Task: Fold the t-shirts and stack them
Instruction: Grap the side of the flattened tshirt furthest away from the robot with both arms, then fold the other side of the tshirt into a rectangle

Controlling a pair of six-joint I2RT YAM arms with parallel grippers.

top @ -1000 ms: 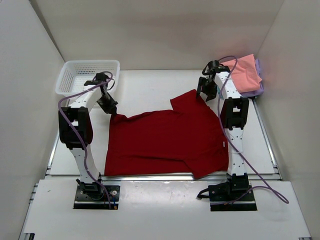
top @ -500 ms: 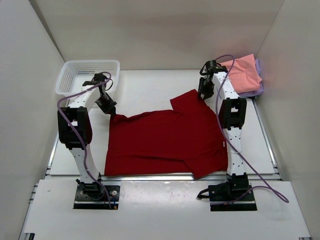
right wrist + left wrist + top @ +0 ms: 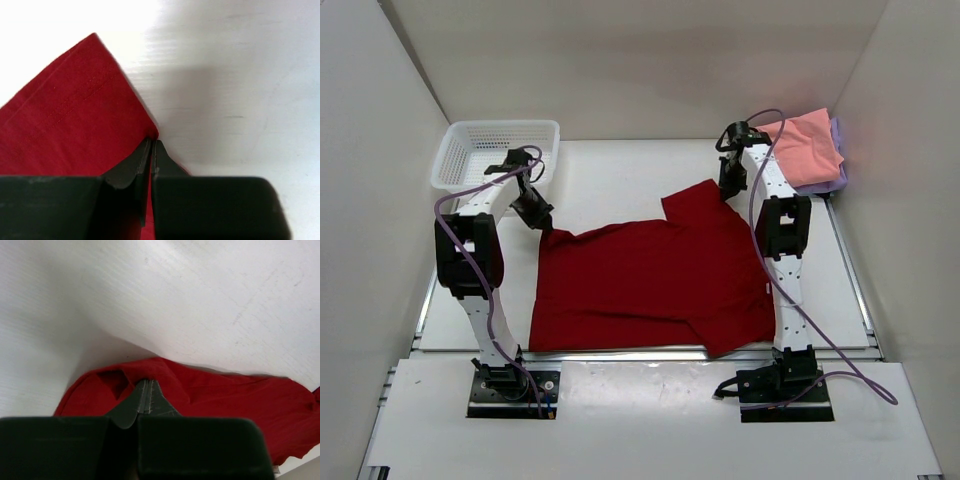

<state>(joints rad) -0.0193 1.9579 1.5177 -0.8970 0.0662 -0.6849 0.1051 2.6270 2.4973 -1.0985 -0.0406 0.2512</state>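
**Top external view.** A large, plain, soft-cloth dark red t-shirt (image 3: 650,285) is found spread mostly flat on the white table (image 3: 620,180), between the two arms. Its near hem lies along the table's near edge. The left gripper (image 3: 542,222) is lowered onto the far left corner of the garment. The right gripper (image 3: 728,190) is lowered onto the side edge near the far right sleeve corner. A salmon pink folded shirt (image 3: 810,145) is noted in the far right corner, resting on a lavender folded shirt (image 3: 839,175) (only a thin edge of the lavender cloth is exposed). A white plastic mesh basket (image 3: 505,125) is placed in the far left corner, just behind the left arm and apart from the red garment.

**Left wrist view.** The left gripper (image 3: 147,390) is seen with its fingertips pressed together. Dark red t-shirt (image 3: 225,400) cloth is bunched and pinched at the tips, with a small fold raised beside them. Bare white table (image 3: 200,300) is seen beyond.

**Right wrist view.** The right gripper (image 3: 151,145) is likewise closed, its tips pinched on the side edge of the dark red t-shirt (image 3: 65,125). A stitched hem is visible along the cloth's edge. The white table (image 3: 240,100) is seen to the right.
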